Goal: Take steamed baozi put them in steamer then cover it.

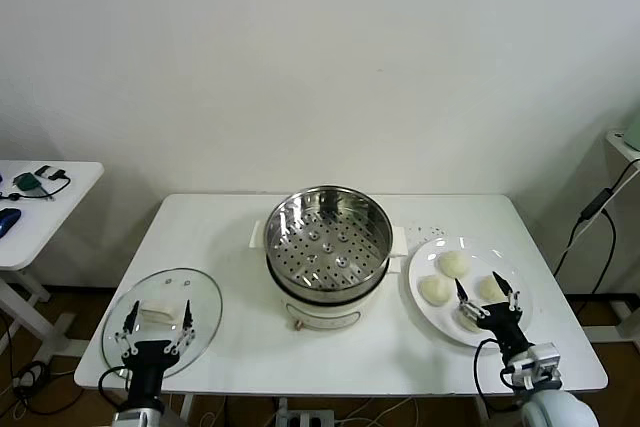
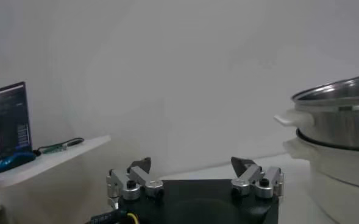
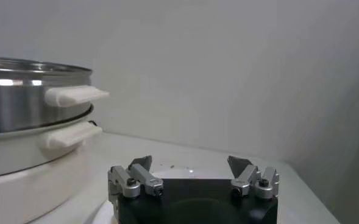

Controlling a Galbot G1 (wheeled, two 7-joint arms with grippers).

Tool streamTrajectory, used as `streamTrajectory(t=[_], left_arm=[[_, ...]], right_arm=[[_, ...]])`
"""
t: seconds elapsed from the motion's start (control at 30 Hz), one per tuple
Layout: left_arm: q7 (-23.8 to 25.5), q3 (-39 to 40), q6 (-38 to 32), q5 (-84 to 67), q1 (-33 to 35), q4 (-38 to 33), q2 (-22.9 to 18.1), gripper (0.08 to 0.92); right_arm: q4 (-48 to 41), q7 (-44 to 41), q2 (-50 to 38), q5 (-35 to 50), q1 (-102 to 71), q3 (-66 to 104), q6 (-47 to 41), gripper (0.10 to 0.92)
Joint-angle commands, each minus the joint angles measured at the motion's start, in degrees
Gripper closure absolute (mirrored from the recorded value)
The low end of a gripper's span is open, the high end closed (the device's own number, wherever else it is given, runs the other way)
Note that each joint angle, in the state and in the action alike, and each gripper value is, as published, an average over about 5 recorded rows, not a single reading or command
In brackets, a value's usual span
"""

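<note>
White wall stands behind your white table [image 1: 240,237], and the task's things sit on top of it.

Look first at the steamed baozi [image 1: 452,264]. You can see small, round, cream-white buns, smooth and domed. They lie close together on a flat white plate [image 1: 420,297] at the right end of the table. Three show clearly; a fourth is partly hidden behind your right gripper.

Just beside the plate, in the middle of the table, you have the steamer [image 1: 328,244]. It is a round shiny steel pot with many little holes in its floor. It sits on a white base with white handles on the sides. Its top is open.

Well apart, at the left front corner of the table, the cover [image 1: 160,319] lies flat. It is round clear glass with a metal rim and a white handle in the middle.

Your right gripper [image 1: 488,299] hangs over the front of the plate with its fingers spread wide, holding nothing. Your left gripper [image 1: 156,328] hangs over the cover, fingers also spread wide and holding nothing.

Off to the left stands a small side table [image 1: 55,202] with a few things on it.
</note>
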Motion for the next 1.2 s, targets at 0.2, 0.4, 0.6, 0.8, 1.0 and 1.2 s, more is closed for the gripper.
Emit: streamTrajectory(t=[0.2, 0.4, 0.6, 0.8, 1.0, 1.2], left_arm=[[-0.5, 1.4, -1.1, -0.7, 1.6, -0.7, 1.3, 0.177], [-0.7, 2.6, -1.7, -0.7, 2.3, -1.1, 1.7, 0.177], [-0.7, 3.2, -1.3, -0.4, 2.2, -1.1, 2.1, 0.177], [-0.7, 3.0, -0.9, -0.4, 1.8, -1.3, 2.1, 0.177], [-0.7, 2.9, -0.7, -0.6, 1.6, -1.3, 2.1, 0.177], [-0.9, 2.5, -0.4, -0.8, 1.8, -1.5, 1.6, 0.177]], right_arm=[[-4.0, -17.9, -22.6, -5.7, 16.3, -11.8, -13.1, 0.203], [-14.5, -33.4, -32.2, -8.2, 47.7, -40.1, -11.3, 0.203], [-27.9, -45.9, -27.8, -13.4, 81.2, -75.7, -4.5, 0.203], [-34.9, -50.2, -21.6, -13.8, 97.8, -96.4, -1.7, 0.203], [-40.0, -51.3, -18.4, -13.1, 101.0, -103.2, -0.2, 0.203], [-45.9, -51.6, -12.4, -14.5, 99.1, -104.1, 0.8, 0.203]])
